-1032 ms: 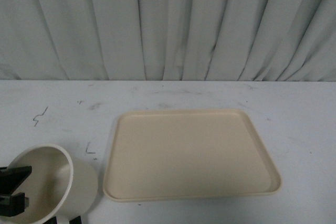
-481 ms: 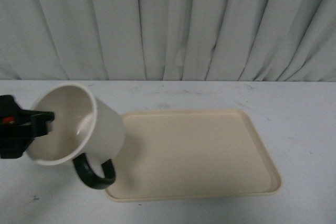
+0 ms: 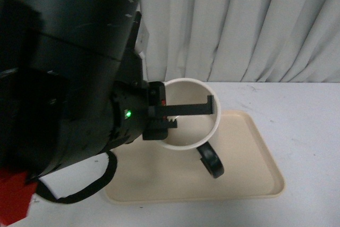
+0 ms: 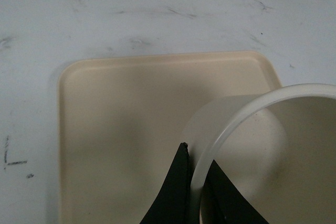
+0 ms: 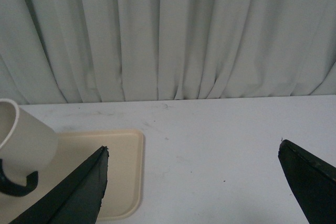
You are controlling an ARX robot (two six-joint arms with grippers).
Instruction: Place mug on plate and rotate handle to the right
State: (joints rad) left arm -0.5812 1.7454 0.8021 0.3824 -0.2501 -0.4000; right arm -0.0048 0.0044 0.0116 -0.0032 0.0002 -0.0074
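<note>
From the front, the bulky black left arm (image 3: pixel 64 78) fills the left side. Its left pincer (image 3: pixel 183 115) clamps the mug (image 3: pixel 192 141) by the rim, one finger lying across the mouth and the other outside the wall. Gripping there leaves the base free to be set down. The mug is over the middle of the plate (image 3: pixel 255 152), tipped so its mouth faces the camera. The handle (image 3: pixel 211 161) points toward the near edge and a little right, so the turn looks unfinished.

The left wrist view shows why the hold is firm: the rim passes between the two dark fingers (image 4: pixel 176 192), with the plate spread underneath.

In the right wrist view, the right pincer (image 5: pixel 194 182) stands wide and empty over bare bench (image 5: pixel 220 129), well away from the mug, presumably keeping clear. The mug looks tilted and raised here, though I cannot tell whether its base touches the plate.
</note>
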